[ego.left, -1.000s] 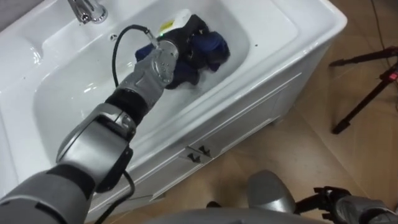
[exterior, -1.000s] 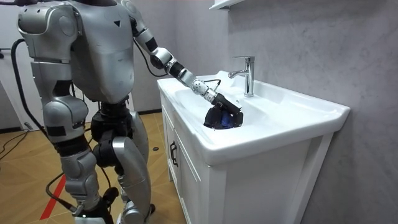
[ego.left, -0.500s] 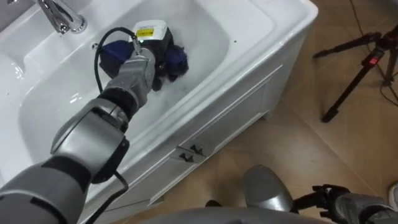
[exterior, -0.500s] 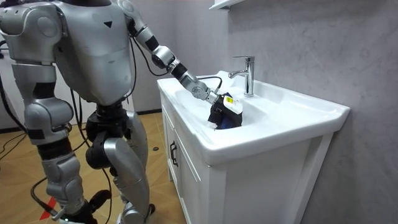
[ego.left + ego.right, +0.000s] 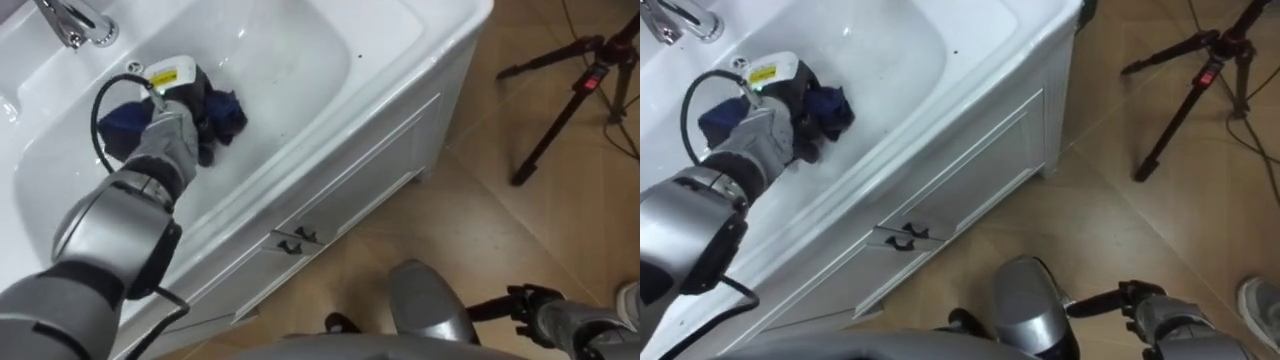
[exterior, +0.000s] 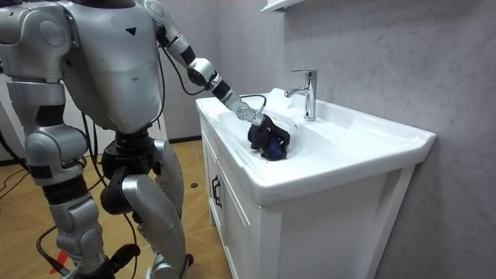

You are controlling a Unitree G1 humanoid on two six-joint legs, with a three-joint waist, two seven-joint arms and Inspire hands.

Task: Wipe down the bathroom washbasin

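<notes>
A white basin (image 5: pixel 290 50) is set in a white vanity, with a chrome tap (image 5: pixel 70 22) at its far left. A bunched dark blue cloth (image 5: pixel 226 112) lies on the basin's floor. My left hand (image 5: pixel 190 93) reaches into the basin and is shut on the cloth, which bulges out on both sides of it. In the room view the same hand (image 6: pixel 262 124) presses the cloth (image 6: pixel 271 143) down in front of the tap (image 6: pixel 308 93). My right hand (image 5: pixel 515 300) hangs low beside me over the floor.
The vanity's front has two doors with dark handles (image 5: pixel 290 238) just below the basin's rim. A black tripod (image 5: pixel 580 90) stands on the wooden floor to the right. In the room view I stand at the vanity's front, leaning towards it.
My left hand has dragged the cloth across the basin's floor towards my left, nearer the tap side. The eye views have shifted as my body turned.
</notes>
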